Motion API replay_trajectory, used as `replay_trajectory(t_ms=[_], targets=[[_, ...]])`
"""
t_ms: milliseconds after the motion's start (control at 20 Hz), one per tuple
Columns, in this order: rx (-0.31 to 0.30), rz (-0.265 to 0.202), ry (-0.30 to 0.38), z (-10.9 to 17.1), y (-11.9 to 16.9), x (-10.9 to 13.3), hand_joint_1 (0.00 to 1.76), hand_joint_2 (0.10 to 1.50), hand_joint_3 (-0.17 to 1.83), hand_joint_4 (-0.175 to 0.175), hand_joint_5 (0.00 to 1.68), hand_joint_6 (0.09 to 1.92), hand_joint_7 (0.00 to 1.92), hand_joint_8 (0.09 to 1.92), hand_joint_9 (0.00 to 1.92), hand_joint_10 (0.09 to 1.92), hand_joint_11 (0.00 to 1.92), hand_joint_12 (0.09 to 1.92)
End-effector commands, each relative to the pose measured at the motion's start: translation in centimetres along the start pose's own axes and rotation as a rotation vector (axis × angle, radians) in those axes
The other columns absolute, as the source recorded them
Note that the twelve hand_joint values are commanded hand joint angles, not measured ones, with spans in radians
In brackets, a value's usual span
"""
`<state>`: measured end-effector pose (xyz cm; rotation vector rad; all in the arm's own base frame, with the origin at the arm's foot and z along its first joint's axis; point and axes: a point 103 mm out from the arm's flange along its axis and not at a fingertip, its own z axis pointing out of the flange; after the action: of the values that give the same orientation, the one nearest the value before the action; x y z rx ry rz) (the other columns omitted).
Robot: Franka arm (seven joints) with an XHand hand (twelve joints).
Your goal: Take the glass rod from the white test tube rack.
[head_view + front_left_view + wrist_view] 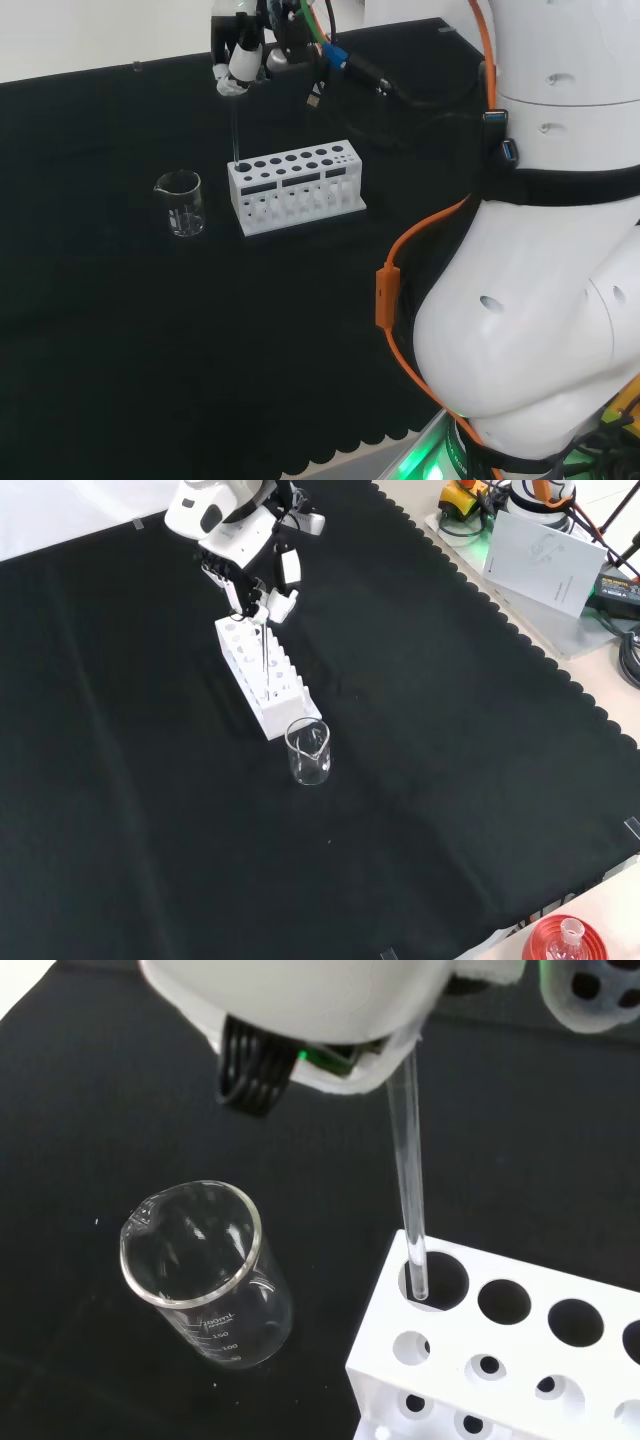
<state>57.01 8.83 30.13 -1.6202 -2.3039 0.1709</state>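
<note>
Hand [240,55] above the rack's [296,186] end hole, fingers pinching the top of the rod [409,1190]. Rod upright, lower tip just inside that hole. Beaker [181,203] near that end, apart, on the cloth [150,330].

The beaker [207,1275] just beside the rack bears graduation marks reading 100 and 150.

White rounded arm links [540,300], orange cable [386,290], black-and-white hand [250,575], blue connectors
</note>
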Motion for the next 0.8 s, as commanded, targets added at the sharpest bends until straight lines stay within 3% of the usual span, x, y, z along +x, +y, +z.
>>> replay_trajectory(t_ms=[50, 800], targets=[[-0.018, 0.009, -0.016, -1.2, -2.7, 1.2, 1.22, 0.61, 0.75, -0.175, 1.28, 0.69, 1.74, 0.24, 1.88, 0.09, 1.66, 0.5], [-0.079, -0.02, -0.055, -4.4, -5.8, 6.3, 1.22, 0.61, 0.76, -0.175, 1.28, 0.69, 1.76, 0.21, 1.89, 0.09, 1.66, 0.5]])
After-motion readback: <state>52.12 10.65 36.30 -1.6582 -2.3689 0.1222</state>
